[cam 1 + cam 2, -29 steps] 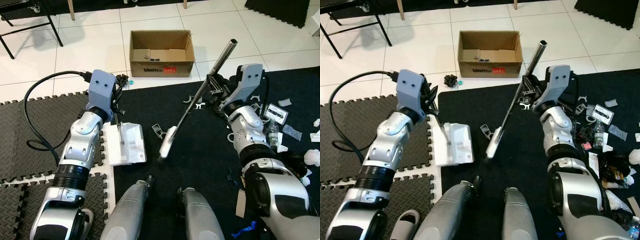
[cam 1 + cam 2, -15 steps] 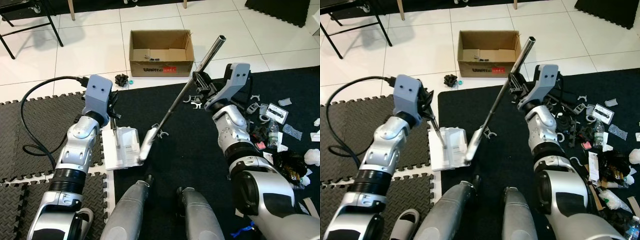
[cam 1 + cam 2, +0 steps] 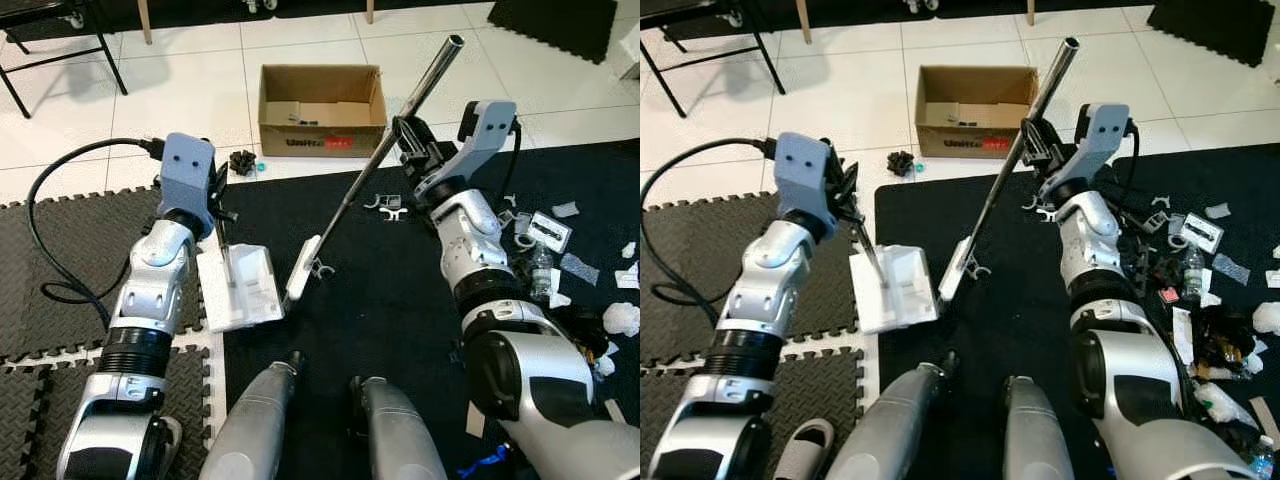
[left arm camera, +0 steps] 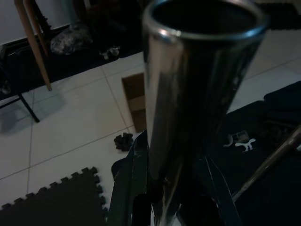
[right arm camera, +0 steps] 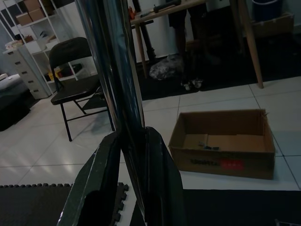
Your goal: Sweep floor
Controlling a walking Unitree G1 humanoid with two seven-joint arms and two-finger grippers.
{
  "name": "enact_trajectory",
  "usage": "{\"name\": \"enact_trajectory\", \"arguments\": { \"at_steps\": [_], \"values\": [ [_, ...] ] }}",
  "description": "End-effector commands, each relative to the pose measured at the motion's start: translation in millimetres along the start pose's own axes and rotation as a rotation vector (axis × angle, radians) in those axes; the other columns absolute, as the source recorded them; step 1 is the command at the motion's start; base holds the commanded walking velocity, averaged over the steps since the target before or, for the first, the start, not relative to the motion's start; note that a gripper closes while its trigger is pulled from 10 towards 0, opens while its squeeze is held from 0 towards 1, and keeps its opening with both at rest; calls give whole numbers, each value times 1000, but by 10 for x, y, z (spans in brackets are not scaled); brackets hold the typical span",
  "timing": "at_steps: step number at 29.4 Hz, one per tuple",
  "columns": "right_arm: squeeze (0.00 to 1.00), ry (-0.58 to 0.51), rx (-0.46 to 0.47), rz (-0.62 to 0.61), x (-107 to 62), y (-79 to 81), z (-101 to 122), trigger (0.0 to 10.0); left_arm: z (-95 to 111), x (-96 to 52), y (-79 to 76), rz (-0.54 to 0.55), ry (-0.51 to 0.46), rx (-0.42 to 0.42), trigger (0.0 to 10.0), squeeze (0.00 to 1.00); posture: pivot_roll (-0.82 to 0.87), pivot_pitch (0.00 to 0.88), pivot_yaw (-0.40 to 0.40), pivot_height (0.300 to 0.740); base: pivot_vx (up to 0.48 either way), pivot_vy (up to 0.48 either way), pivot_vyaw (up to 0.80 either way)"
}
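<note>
My right gripper (image 3: 408, 137) is clamped on the long silver metal broom handle (image 3: 380, 160), its white head (image 3: 303, 267) on the black foam mat (image 3: 400, 300) beside the white plastic dustpan (image 3: 238, 288), whose thin handle (image 3: 222, 240) my left gripper (image 3: 215, 195) clamps.

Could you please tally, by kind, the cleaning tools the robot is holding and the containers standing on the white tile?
Brooms: 1, the broom in the right hand
Dustpans: 1, the white dustpan on a handle in the left hand
Cardboard boxes: 1, the cardboard box
Total: 3
</note>
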State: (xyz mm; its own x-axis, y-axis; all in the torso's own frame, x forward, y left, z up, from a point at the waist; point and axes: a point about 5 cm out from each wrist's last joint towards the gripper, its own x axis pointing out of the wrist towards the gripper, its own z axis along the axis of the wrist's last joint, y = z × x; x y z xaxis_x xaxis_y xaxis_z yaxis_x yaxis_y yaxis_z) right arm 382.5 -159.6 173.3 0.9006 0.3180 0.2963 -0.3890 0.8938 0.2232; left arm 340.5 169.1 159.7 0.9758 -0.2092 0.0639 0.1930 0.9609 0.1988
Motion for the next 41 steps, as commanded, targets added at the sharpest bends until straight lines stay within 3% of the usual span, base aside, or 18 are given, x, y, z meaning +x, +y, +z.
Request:
{"name": "enact_trajectory", "arguments": {
  "at_steps": [1, 17, 27, 41],
  "values": [
    [0, -33, -4, 1, 9, -14, 62, 10000, 85, 26, -28, 1, -57, -5, 10000, 0, 28, 162, -5, 740, 0, 0, 0],
    [0, -54, -35, -27, 0, -63, 115, 10000, 207, 192, -134, -38, -98, -14, 10000, 0, 8, 102, 29, 740, 0, 0, 0],
    [0, -49, -45, -35, -27, -82, 102, 10000, 182, 192, -281, -50, -108, -62, 10000, 0, -1, 97, 27, 740, 0, 0, 0],
    [0, -33, -38, -27, -15, -54, 63, 10000, 200, 192, -272, -32, -129, -59, 10000, 0, 9, 104, 19, 740, 0, 0, 0]
  ]
}}
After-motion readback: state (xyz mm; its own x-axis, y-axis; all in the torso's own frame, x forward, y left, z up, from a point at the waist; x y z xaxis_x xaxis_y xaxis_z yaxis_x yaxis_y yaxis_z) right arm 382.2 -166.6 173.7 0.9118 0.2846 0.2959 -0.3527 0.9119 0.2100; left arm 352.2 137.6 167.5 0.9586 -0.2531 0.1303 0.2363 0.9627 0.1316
